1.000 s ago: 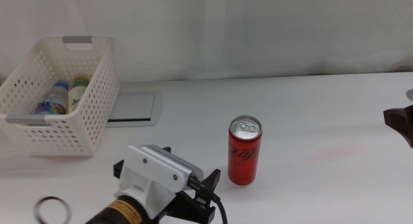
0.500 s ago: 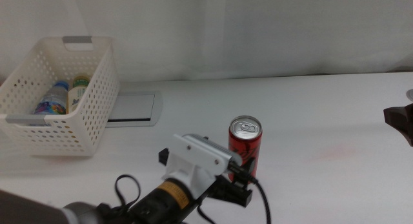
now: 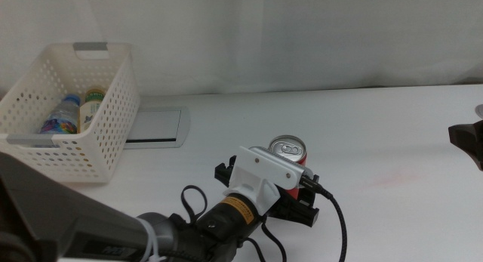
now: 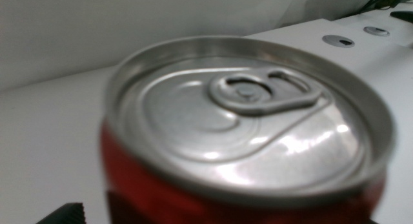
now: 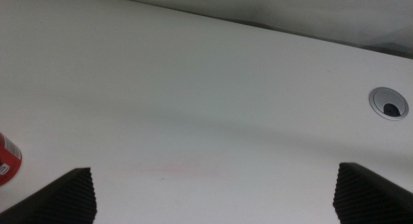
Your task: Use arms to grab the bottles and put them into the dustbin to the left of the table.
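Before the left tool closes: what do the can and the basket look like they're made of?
The red can looks like metal: bare silver lid with pull tab and bright glints, glossy red painted wall. The white basket looks like moulded plastic, matte, with perforated sides and grey handle pieces. The left tool is at the can; the right tool waits at the table's right edge.

Red can (image 3: pixel 289 158), silver top

No readable text in any view.
The red can (image 3: pixel 287 150) shows its plain silver top and a strip of red side; its side lettering is hidden by the left arm. A sliver of white print on the can (image 5: pixel 8 161) and the labels on the two bottles (image 3: pixel 75 113) in the basket (image 3: pixel 113 103) are too small to read.
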`<state>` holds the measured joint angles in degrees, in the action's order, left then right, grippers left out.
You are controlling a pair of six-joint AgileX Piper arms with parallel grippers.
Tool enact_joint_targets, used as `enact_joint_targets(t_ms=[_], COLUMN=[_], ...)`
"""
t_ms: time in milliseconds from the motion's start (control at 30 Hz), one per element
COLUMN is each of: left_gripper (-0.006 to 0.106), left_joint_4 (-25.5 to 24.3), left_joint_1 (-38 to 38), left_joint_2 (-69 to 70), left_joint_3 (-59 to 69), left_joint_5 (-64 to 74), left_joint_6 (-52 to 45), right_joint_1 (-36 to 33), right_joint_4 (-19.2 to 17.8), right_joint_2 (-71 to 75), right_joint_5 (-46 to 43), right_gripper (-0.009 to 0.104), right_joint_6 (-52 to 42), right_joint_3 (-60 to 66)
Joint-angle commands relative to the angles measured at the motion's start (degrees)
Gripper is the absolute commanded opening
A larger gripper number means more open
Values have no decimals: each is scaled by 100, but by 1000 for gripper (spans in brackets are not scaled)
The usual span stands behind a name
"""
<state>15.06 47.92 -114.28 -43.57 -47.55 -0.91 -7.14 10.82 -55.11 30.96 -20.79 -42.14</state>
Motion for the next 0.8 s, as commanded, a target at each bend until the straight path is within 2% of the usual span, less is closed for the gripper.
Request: enact_joint_targets(t_ms=[0, 133, 267, 333, 367, 567, 767], left_gripper=[89, 84, 37, 4, -2, -3, -3], left_joint_4=[41, 89, 89, 89, 89, 141, 235], left_joint_1=[-1, -1, -1, -1, -1, -126, -637], left_joint_2=[-126, -171, -171, -171, -171, -53, 567], left_joint_3=[-163, -275, -275, -275, -275, -300, -483], left_joint_5=[56, 168, 192, 192, 192, 249, 813], left_joint_6=[91, 91, 35, 6, -33, -78, -393], right_joint_1=[40, 40, 40, 30, 30, 30, 30], right_joint_4=[-13, -13, -13, -13, -13, -13, -13], right_joint_2=[37, 37, 37, 37, 37, 37, 70], right_joint_5=[-40, -66, -116, -154, -179, -287, -392], right_gripper=[103, 103, 103, 103, 103, 103, 103], right_joint_6=[-29, -29, -29, -29, -29, -29, -29], right_joint_3=[-33, -33, -33, -33, -33, -33, -33])
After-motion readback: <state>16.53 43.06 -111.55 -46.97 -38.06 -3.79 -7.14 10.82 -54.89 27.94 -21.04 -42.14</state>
